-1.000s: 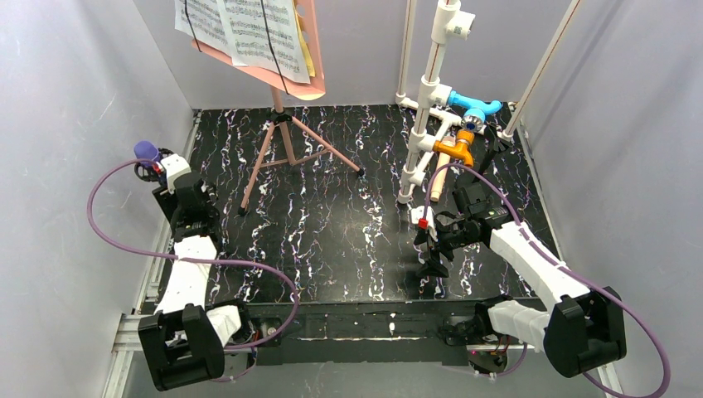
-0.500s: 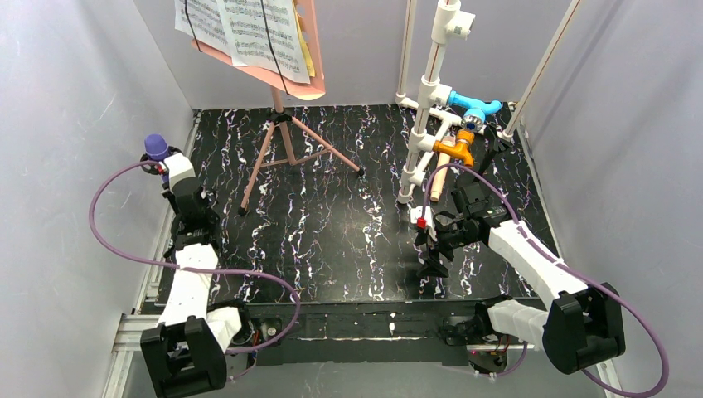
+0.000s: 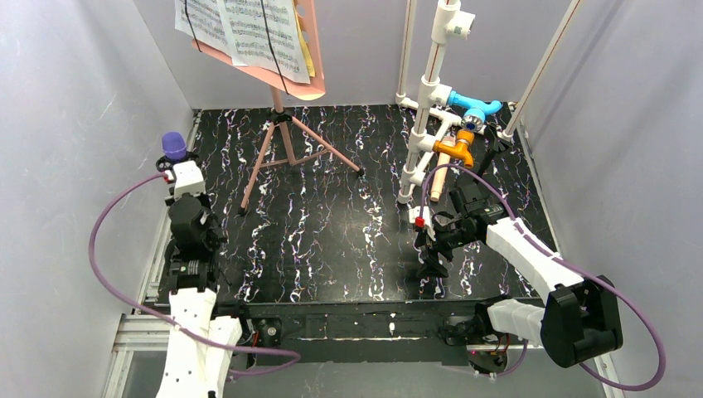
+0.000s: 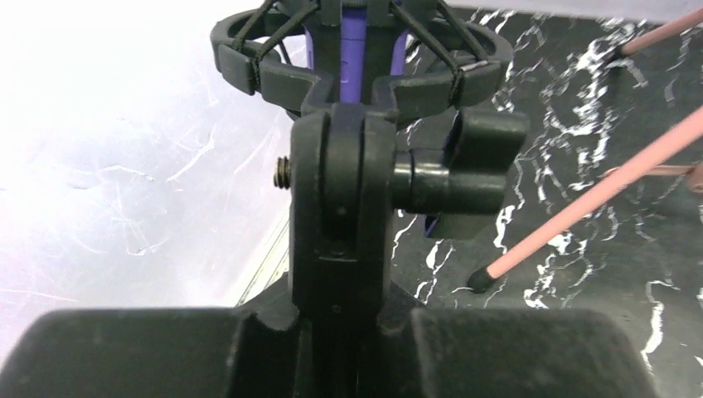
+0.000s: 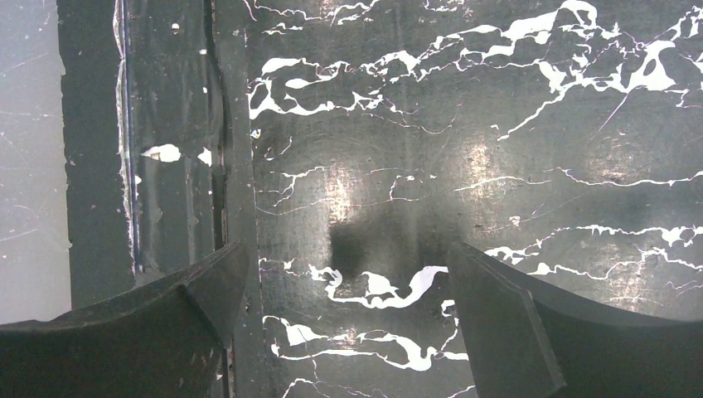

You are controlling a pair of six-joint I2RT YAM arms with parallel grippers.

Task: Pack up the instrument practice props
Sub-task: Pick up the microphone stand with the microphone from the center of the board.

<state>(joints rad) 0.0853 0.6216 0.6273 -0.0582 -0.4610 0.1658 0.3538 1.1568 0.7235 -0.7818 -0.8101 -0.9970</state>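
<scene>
Black marbled tabletop (image 3: 332,224) backs the left gripper (image 4: 332,323), clenched on the rigid black shock-mount bracket (image 4: 340,191), with the purple microphone (image 4: 365,37) just beyond its fingertips. Likely light but top-heavy, it is best held at that bracket. Well apart, the right gripper (image 5: 348,282) hangs released.

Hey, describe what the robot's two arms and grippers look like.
The left arm and right arm have white shells with black joints. A purple cable loops along each: left cable, right cable. Each wrist bears a white block with a red mark. The left gripper and right gripper have broad matte-black fingers.
</scene>
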